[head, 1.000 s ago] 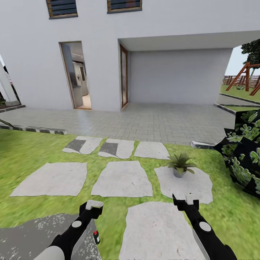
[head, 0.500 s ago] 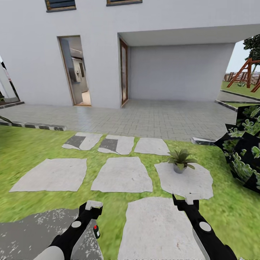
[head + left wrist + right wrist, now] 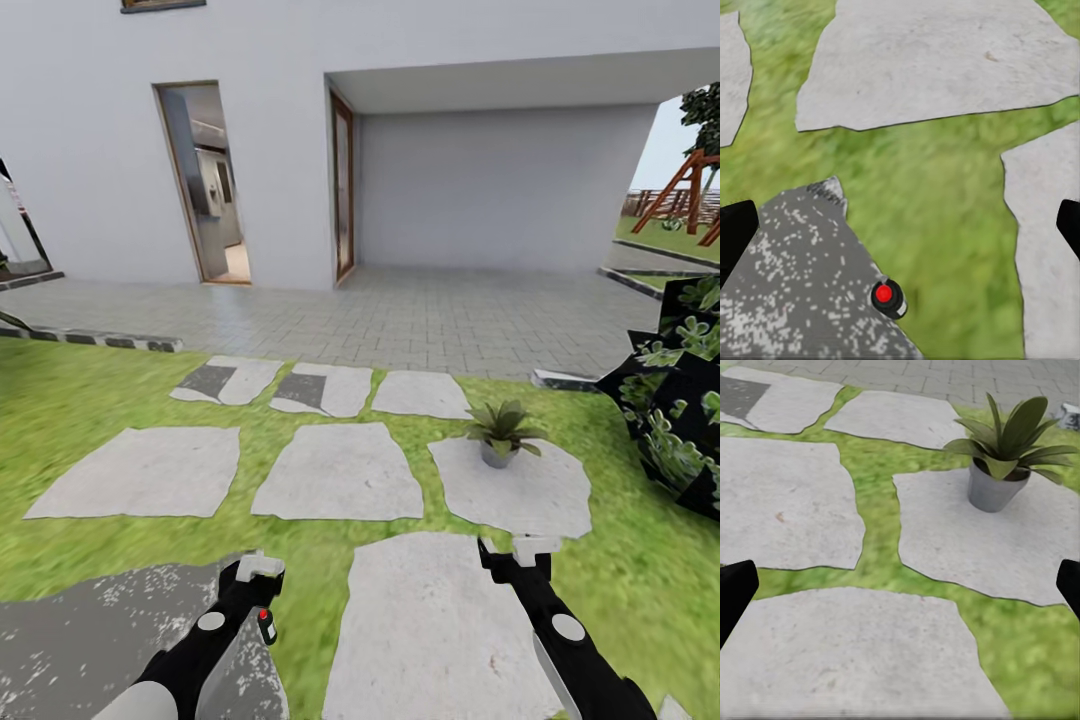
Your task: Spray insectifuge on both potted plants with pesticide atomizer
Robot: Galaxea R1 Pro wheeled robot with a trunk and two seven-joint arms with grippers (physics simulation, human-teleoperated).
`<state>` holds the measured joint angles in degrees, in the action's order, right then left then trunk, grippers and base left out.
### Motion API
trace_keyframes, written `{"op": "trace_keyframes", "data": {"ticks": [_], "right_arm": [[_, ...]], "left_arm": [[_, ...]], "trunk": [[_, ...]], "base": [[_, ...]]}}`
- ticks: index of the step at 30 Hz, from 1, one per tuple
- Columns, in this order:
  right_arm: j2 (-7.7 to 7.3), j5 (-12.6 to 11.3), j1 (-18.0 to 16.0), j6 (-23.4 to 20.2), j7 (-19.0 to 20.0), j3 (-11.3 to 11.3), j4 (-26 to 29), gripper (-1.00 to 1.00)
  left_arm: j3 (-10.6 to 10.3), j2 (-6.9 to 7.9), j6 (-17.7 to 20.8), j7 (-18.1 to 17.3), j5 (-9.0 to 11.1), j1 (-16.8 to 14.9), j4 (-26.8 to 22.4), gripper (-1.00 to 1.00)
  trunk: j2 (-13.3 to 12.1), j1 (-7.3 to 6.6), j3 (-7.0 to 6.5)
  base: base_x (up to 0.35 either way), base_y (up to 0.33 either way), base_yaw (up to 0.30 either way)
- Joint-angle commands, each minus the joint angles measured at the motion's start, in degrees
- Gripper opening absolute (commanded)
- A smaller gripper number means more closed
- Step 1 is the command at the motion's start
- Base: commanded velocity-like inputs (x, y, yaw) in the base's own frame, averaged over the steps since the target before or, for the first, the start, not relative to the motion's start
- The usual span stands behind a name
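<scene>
One potted plant [image 3: 500,436] with pointed green leaves in a small grey pot stands on a flat stepping stone [image 3: 515,490] in the lawn, ahead of my right gripper [image 3: 515,549]. The plant [image 3: 1001,448] is also in the right wrist view, well beyond the fingers. That gripper is open and empty. A small slim dark bottle with a red spot on top, apparently the pesticide atomizer [image 3: 266,625], stands at the edge of the speckled grey patio [image 3: 90,640], just below my left gripper [image 3: 261,568]. The left wrist view has the atomizer [image 3: 888,298] from above. The left gripper is open and empty.
A white house with an open doorway [image 3: 205,185] and a paved porch [image 3: 400,320] lies ahead. A big black-backed leafy bush [image 3: 680,410] crowds the right side. Several stepping stones [image 3: 340,470] cross the grass. A wooden swing frame [image 3: 690,195] stands far right.
The whole picture has shifted upward and the house looks slightly larger, so the camera has moved. Both arms keep their places in the view, open and empty.
</scene>
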<state>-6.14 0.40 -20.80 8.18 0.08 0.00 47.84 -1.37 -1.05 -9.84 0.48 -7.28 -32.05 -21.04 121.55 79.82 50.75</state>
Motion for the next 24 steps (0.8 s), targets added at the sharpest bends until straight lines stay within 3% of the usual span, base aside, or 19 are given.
{"op": "trace_keyframes", "data": {"ticks": [1, 18, 24], "right_arm": [[-0.01, 0.04, -0.03, 0.17, 0.01, 0.0, -0.03, 1.0], [-0.01, 0.04, -0.03, 0.17, 0.01, 0.0, 0.06, 1.0], [-0.01, 0.04, -0.03, 0.17, 0.01, 0.0, 0.06, 1.0]], "left_arm": [[0.05, -0.01, -0.18, 0.05, -0.56, -0.04, 0.03, 1.0], [0.0, 0.01, -0.42, 0.05, -0.63, 0.0, 0.03, 1.0], [0.05, 0.2, -4.3, 0.05, -0.56, 0.29, 0.17, 1.0]], "trunk": [[0.44, 0.21, 0.33], [7.25, 3.95, 4.93], [9.66, 5.27, 6.55]], "base": [[0.0, 0.0, 0.0], [0.0, 0.0, 0.0], [0.0, 0.0, 0.0]]}}
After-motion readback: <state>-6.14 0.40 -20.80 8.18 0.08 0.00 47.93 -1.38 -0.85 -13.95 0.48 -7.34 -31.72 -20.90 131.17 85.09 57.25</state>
